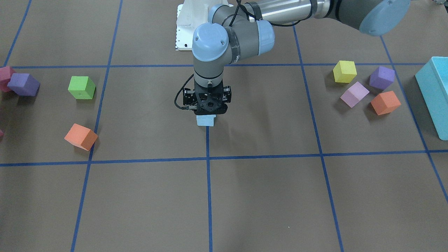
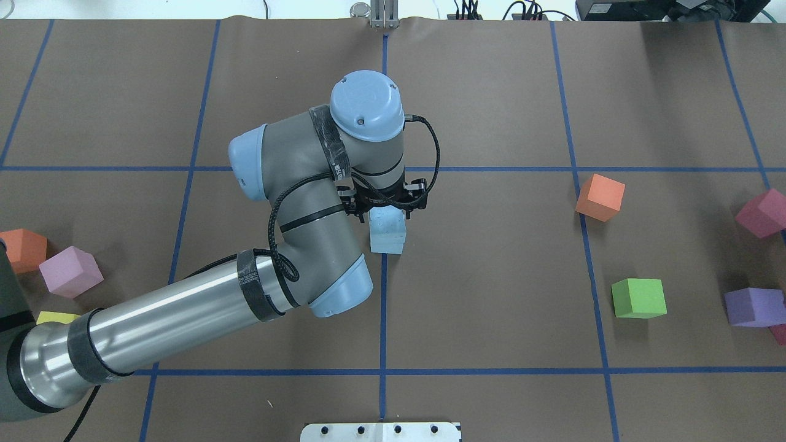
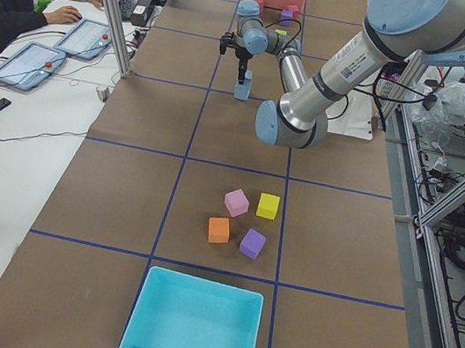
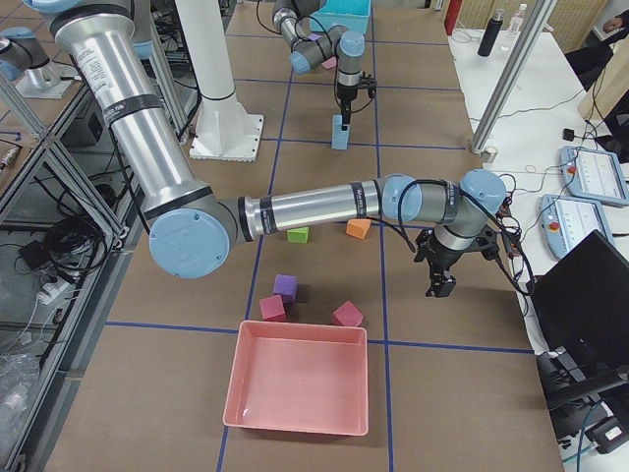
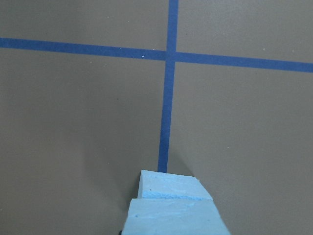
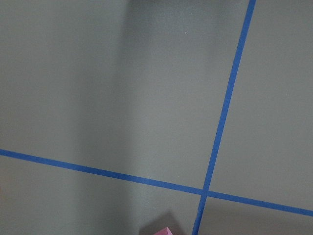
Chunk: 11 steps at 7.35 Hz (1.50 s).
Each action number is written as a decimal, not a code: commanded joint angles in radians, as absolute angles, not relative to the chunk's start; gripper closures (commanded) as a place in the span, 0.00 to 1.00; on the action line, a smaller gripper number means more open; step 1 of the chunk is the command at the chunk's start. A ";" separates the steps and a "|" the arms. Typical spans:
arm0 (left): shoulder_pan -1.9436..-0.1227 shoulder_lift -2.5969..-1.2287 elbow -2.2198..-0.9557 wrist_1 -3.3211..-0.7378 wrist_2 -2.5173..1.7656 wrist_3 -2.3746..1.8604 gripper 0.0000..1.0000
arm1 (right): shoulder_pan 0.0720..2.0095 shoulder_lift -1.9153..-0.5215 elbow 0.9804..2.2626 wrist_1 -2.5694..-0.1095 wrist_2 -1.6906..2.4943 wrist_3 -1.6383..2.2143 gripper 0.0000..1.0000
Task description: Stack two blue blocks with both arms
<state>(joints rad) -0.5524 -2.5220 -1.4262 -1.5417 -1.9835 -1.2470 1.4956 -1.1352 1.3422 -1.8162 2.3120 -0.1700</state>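
Note:
Two pale blue blocks stand one on the other at the table's centre on a blue tape line. The lower block (image 1: 205,120) rests on the table, and the upper block (image 5: 171,218) sits on it slightly offset, close under the left wrist camera. My left gripper (image 2: 385,207) hangs straight down over this stack (image 2: 387,232) at the upper blue block, though I cannot tell whether its fingers are shut on it. My right gripper (image 4: 438,285) shows only in the exterior right view, high over bare table, so I cannot tell its state.
Orange (image 2: 600,196), green (image 2: 638,298), purple (image 2: 754,307) and magenta (image 2: 764,213) cubes lie on the robot's right. A lilac cube (image 2: 70,271) and more cubes lie near the turquoise bin (image 1: 434,91) on its left. A pink bin (image 4: 300,388) stands at the right end.

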 commanded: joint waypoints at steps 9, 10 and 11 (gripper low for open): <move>-1.306 -1.768 -1.861 -1.511 -2.330 -0.251 0.02 | 1.496 -1.190 1.416 -1.816 2.338 -0.150 0.00; -1.401 -1.708 -1.839 -1.512 -2.417 -0.129 0.02 | 1.496 -1.187 1.419 -1.816 2.338 -0.146 0.00; -1.479 -1.669 -1.818 -1.523 -2.428 -0.070 0.02 | 1.496 -1.187 1.422 -1.816 2.338 -0.144 0.00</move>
